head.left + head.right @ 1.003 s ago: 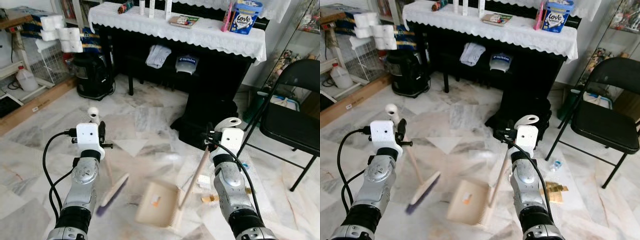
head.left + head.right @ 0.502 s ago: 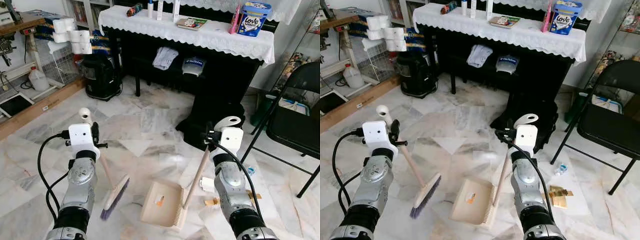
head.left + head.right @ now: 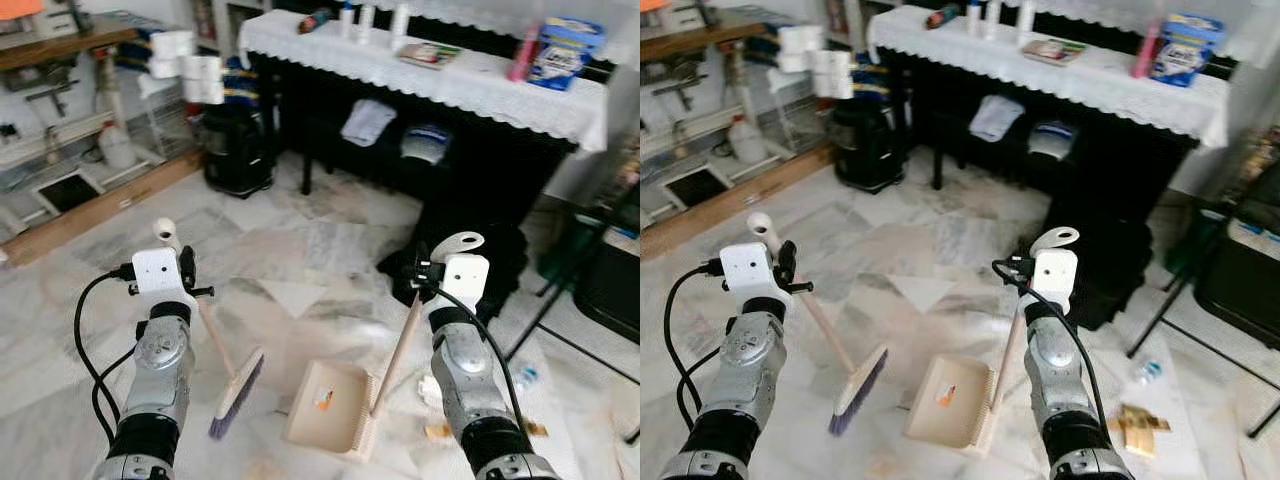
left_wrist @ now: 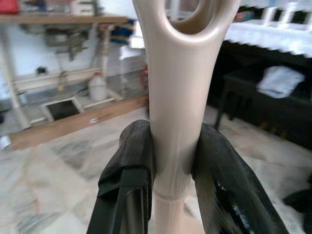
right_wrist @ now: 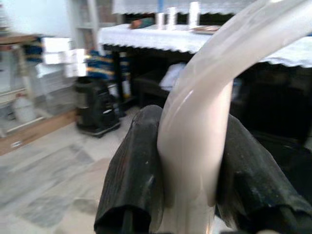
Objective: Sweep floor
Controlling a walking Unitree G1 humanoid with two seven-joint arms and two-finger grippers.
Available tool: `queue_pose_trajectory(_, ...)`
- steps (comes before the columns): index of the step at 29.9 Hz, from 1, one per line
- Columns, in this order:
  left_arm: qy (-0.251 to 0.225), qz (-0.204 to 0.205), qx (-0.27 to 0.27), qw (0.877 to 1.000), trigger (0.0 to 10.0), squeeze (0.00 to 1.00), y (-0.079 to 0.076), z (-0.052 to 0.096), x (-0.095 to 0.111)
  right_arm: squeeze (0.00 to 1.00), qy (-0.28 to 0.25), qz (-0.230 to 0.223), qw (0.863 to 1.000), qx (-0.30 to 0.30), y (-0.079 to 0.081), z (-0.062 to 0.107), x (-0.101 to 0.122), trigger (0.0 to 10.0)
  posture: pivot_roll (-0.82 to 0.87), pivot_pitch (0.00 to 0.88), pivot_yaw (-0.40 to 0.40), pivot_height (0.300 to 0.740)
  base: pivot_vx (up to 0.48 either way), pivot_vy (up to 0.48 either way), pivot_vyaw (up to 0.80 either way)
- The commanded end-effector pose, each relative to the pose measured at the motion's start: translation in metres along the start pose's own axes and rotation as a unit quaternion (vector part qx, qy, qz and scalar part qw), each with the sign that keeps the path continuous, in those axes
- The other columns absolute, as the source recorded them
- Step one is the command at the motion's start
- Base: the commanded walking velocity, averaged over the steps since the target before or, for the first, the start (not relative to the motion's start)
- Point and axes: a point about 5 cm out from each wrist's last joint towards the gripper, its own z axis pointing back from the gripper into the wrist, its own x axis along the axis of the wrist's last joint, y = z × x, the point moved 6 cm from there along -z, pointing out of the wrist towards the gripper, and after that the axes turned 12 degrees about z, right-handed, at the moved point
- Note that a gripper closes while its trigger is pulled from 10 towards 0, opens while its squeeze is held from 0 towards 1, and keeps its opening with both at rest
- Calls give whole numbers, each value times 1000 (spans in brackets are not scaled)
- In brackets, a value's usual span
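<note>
The floor [image 3: 300, 250] lies ahead of me, with my left gripper [image 4: 173, 161] clamped on the broom [image 3: 232, 385] and my right gripper [image 5: 190, 161] clamped on the dustpan [image 3: 330, 405], bristles left of the pan's mouth, seemingly ready to sweep scraps [image 3: 1140, 425] in.

Both silver arms are bent at the elbow and reach forward and up from the bottom of the head views, white wrist modules topmost, black cables looping off each wrist. Left end effector [image 4: 173, 161] is clamped, its two black fingers [image 4: 129, 161] pressed flat against either side of the broom handle [image 4: 178, 92] just below its loop end. Right end effector [image 5: 190, 161] is likewise clamped, fingers [image 5: 134, 165] squeezing the dustpan handle [image 5: 197, 122] from both sides.
</note>
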Motion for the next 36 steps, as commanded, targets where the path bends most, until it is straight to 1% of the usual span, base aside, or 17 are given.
queue_pose_trajectory(1, -18, 6, -4, 1000, 10000, 0, -6, -3, 10, 0, -26, 3, 1000, -10, -9, -6, 15, 10000, 26, 0, -58, 740, 304, 0, 0)
queue_pose_trajectory(23, -17, 6, -11, 1000, 10000, 0, -7, -5, 11, 0, -32, 2, 999, -10, -7, -6, 17, 10000, 25, 0, -50, 740, 305, 0, 0)
queue_pose_trajectory(36, -17, 6, -10, 1000, 10000, 0, -7, -5, 11, 0, -32, 1, 999, -13, -9, -6, 17, 10000, 24, 0, -52, 740, 306, 0, 0)
